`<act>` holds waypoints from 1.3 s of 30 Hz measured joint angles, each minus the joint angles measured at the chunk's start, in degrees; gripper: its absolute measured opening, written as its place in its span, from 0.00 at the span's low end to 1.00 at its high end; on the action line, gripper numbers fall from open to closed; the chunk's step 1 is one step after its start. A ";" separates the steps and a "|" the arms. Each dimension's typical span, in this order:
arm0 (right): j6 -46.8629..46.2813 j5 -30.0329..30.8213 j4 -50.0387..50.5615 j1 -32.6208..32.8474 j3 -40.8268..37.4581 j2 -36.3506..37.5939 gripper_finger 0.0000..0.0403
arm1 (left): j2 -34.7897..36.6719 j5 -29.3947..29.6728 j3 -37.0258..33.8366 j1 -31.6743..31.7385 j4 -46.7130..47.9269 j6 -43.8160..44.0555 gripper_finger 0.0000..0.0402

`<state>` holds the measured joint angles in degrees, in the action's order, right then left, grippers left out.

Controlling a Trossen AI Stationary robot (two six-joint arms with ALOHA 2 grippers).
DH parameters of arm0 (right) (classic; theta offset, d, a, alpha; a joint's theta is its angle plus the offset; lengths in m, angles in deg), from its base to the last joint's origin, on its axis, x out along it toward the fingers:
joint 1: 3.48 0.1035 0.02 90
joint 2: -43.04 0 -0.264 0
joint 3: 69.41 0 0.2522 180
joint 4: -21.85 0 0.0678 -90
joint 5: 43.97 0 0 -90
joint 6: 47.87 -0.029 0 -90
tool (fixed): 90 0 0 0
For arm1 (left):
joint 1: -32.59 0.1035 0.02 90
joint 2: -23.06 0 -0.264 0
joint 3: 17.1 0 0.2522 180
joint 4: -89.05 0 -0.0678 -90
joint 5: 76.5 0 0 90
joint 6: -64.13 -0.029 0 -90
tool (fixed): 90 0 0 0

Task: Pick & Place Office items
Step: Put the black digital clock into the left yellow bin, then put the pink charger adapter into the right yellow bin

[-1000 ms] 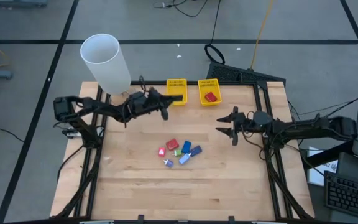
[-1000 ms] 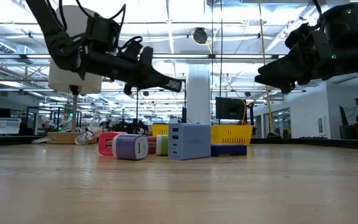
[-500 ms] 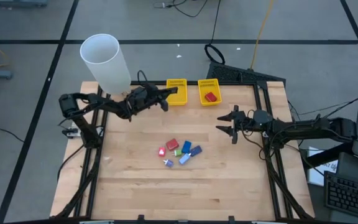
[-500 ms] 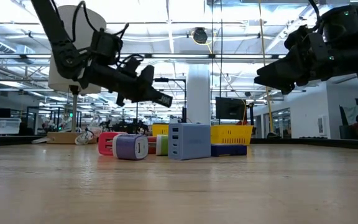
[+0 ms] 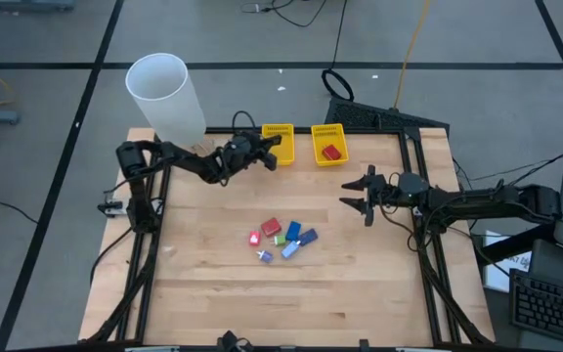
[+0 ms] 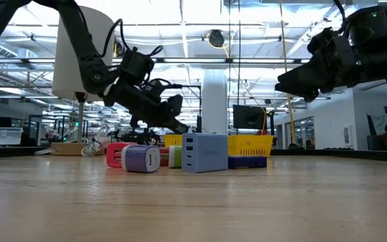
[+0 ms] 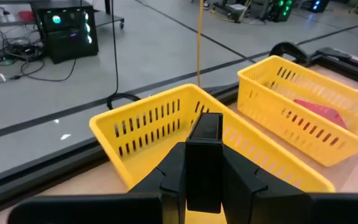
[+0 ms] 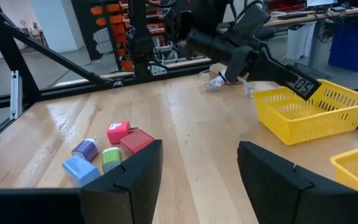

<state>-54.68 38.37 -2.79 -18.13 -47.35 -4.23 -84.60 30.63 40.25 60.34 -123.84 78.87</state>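
My left gripper [image 7: 202, 154] is shut on a black rectangular office item [image 7: 205, 134] and hangs over the left yellow basket [image 5: 278, 129] at the table's far edge. The other office items [image 5: 281, 238], small red, blue, green and purple blocks, lie in a cluster on the wood at mid-table. A red item [image 5: 331, 152] lies in the right yellow basket [image 5: 327, 161]. My right gripper [image 5: 359, 200] hovers open and empty at the right, above the table. My left gripper pinches the black item between its two fingers, by its two long sides [image 7: 204, 180] at its near end. The fingers [image 7: 169, 177] come from the table's left, slanting downward, and lie along the item. It sticks out past the fingertips, clear above the left basket [image 7: 148, 124].
A tall white cylinder [image 5: 167, 98] stands at the far left corner, close behind my left arm. Dark frame rails [image 5: 145, 244] run along the table's left and right sides. Bare wood lies between the cluster and the near edge.
My left gripper has sunk toward the left basket and tipped its fingers downward, still shut on the black item. Its arm has stretched out from the table's left. My right gripper has kept still.
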 joint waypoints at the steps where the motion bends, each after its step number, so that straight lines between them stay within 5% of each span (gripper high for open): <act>1: 0.00 0.00 0.15 0.00 0.00 0.00 0.49 | 0.00 0.00 0.04 -0.02 -0.04 -0.02 0.16; 15: 0.00 0.07 0.64 0.00 0.00 0.00 0.49 | 0.00 0.00 0.07 -0.02 -0.13 0.08 0.17; 28: 0.42 0.07 0.98 0.00 0.00 -0.04 0.49 | 0.63 2.07 0.07 -0.02 0.34 2.17 0.46; 34: 0.42 0.07 1.33 0.00 0.02 -0.04 0.49 | 8.39 -4.38 0.02 -0.12 4.05 -0.77 0.53; 39: 0.42 0.07 1.82 0.00 0.02 -0.07 0.49 | 20.39 -10.79 0.02 -0.13 17.83 -0.31 0.55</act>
<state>-54.26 38.43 -0.97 -18.13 -47.33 -4.30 -64.21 19.84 40.27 60.21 -106.01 78.57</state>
